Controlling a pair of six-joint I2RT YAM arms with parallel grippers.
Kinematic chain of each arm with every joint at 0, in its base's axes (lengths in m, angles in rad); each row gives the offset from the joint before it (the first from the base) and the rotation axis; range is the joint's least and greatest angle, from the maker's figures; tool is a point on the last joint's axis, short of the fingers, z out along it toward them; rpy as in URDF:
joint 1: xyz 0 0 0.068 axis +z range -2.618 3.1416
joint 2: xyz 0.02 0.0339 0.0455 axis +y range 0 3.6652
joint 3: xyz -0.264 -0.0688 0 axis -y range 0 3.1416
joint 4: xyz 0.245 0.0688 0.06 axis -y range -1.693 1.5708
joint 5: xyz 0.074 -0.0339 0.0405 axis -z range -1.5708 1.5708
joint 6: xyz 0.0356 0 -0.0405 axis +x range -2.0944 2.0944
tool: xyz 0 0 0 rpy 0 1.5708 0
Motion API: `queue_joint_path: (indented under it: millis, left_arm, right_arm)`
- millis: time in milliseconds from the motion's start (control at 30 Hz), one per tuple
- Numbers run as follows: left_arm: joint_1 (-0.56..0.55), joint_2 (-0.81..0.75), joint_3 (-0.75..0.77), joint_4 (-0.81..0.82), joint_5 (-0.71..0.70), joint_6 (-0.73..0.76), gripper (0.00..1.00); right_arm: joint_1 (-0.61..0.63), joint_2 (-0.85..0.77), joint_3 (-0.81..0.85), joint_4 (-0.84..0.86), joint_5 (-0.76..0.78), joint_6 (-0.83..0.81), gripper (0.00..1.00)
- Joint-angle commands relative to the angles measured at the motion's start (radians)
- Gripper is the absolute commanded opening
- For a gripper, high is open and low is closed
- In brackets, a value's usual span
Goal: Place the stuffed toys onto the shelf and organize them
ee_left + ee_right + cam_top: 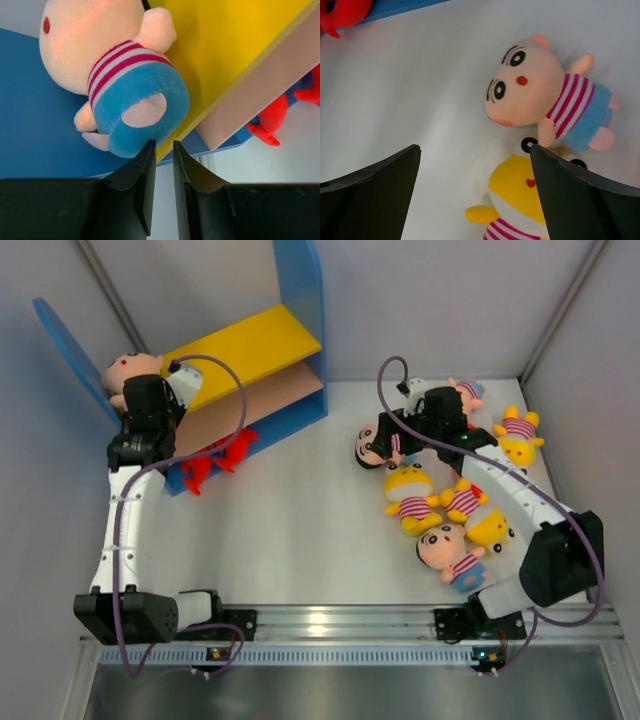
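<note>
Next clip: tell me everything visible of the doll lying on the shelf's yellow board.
The doll is soft plush: a large pale pink head with a red dot, stubby pink arms, a red-and-white striped shirt and blue bottoms with a pink patch. It lies at the yellow board's left end, head against the blue side panel. The left gripper sits just below, fingers nearly together, gripping nothing; one fingertip appears to touch the blue bottoms.

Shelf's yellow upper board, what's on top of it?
One pink-faced striped-shirt doll, at the end by the left arm, against the blue side panel. The visible rest of the yellow board is bare. From above, that arm covers the doll's body.
</note>
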Motion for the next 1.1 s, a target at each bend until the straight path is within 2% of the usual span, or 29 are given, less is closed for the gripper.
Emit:
queue_joint_path:
  millis: [0,100,333,400,500,600,633,700,733,767,800,900,1067]
  left_arm:
    - [0.025,-0.01,-0.001,0.095,-0.024,0.028,0.26]
    - [0.03,-0.022,0.001,0.093,0.011,0.027,0.27]
    - [0.03,-0.065,-0.019,0.09,0.121,0.038,0.31]
    - [0.028,-0.1,-0.027,0.088,0.166,0.021,0.4]
    - [0.026,-0.125,-0.024,0.053,0.241,-0.028,0.48]
    - [0.026,-0.135,-0.007,-0.019,0.33,-0.076,0.52]
    - [0.026,-0.14,-0.006,-0.052,0.35,-0.085,0.53]
    - [0.025,-0.154,-0.007,-0.083,0.402,-0.102,0.56]
    - [0.026,-0.158,-0.004,-0.094,0.415,-0.11,0.57]
    - [0.023,-0.162,-0.004,-0.117,0.427,-0.12,0.58]
    - [0.023,-0.172,-0.003,-0.125,0.436,-0.125,0.59]
    - [0.02,-0.183,0.005,-0.152,0.447,-0.136,0.6]
    - [0.019,-0.183,0.031,-0.182,0.456,-0.159,0.61]
  right_arm:
    - [-0.091,0.089,0.061,0.003,-0.007,0.091,0.92]
    - [-0.18,0.169,0.079,0.027,-0.007,0.134,0.92]
    - [-0.246,0.385,0.176,0.0,-0.031,0.133,0.95]
    - [-0.258,0.413,0.167,0.047,-0.102,0.153,0.96]
    - [-0.291,0.459,0.148,0.123,-0.176,0.223,0.96]
    - [-0.294,0.508,0.152,0.173,-0.26,0.261,0.83]
    - [-0.294,0.523,0.141,0.193,-0.283,0.292,0.65]
    - [-0.294,0.528,0.124,0.226,-0.292,0.326,0.43]
    - [-0.294,0.511,0.098,0.258,-0.288,0.35,0.22]
    - [-0.294,0.496,0.08,0.275,-0.283,0.363,0.07]
    - [-0.294,0.476,0.06,0.294,-0.266,0.376,0.0]
    - [-0.283,0.372,-0.017,0.369,-0.245,0.427,0.0]
    - [-0.21,0.139,-0.082,0.355,-0.162,0.469,0.0]
